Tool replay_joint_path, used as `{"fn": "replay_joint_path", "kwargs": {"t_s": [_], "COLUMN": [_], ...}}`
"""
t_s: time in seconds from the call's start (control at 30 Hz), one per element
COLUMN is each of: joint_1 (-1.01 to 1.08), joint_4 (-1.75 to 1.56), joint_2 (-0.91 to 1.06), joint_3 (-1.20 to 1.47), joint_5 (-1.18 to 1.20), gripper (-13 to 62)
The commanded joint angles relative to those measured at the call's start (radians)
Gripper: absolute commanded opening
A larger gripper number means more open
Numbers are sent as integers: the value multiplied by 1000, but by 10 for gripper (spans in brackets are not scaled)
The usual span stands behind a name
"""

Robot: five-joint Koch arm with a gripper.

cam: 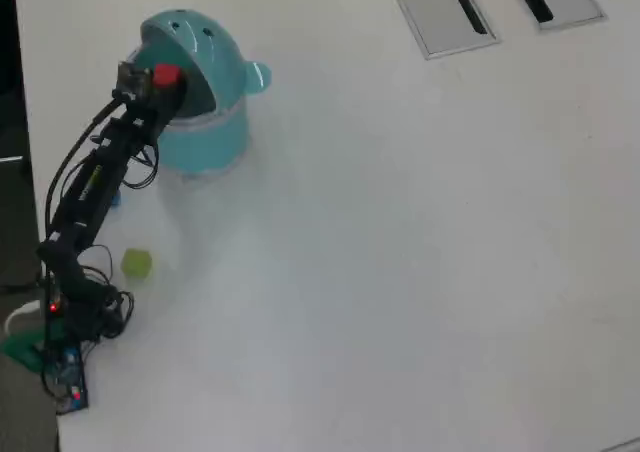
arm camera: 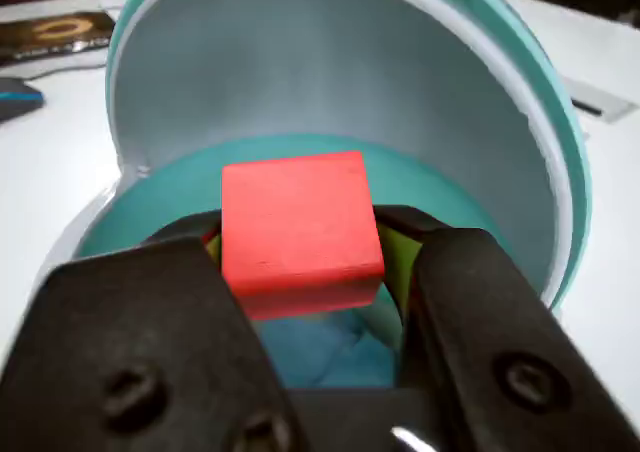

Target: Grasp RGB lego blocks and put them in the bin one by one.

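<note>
1. The step in hand is the drop of one block: the gripper [arm camera: 300, 272] pinches the red block [arm camera: 298, 230] between its two dark jaws, one on each side of the cube in the wrist view.
2. Taking the bin [cam: 200, 122] as landmark: in the overhead view the red block [cam: 165, 76] sits over the bin's mouth, just under the edge of the domed hood, with the arm reaching in from the lower left.
3. In the wrist view the bin's [arm camera: 560, 152] pale inner hood rises behind the block and the teal hollow lies below it, so I judge the block is inside the rim line and not over the table.
4. The yellow-green block [cam: 137, 263] lies on the white table [cam: 420, 272], below the bin and well apart from it, near the arm's base in the overhead view.
5. A small blue patch shows beside the arm, below the bin; it may be the blue block, but it is too small to tell.
6. The next move calls for spreading the jaws so the red block falls into the hollow, then lifting clear of the hood before heading to the yellow-green block.
</note>
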Motion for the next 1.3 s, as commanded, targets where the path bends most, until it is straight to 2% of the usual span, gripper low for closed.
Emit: {"fn": "replay_joint_path", "kwargs": {"t_s": [0.0,0.37,1.03,1.27], "joint_1": [-14,-18,-6,23], "joint_4": [-87,-78,-161,44], "joint_2": [9,60,420,541], "joint_3": [-106,-64,324,360], "joint_5": [-51,-75,-49,-15], "gripper": [262,293,291,291]}}
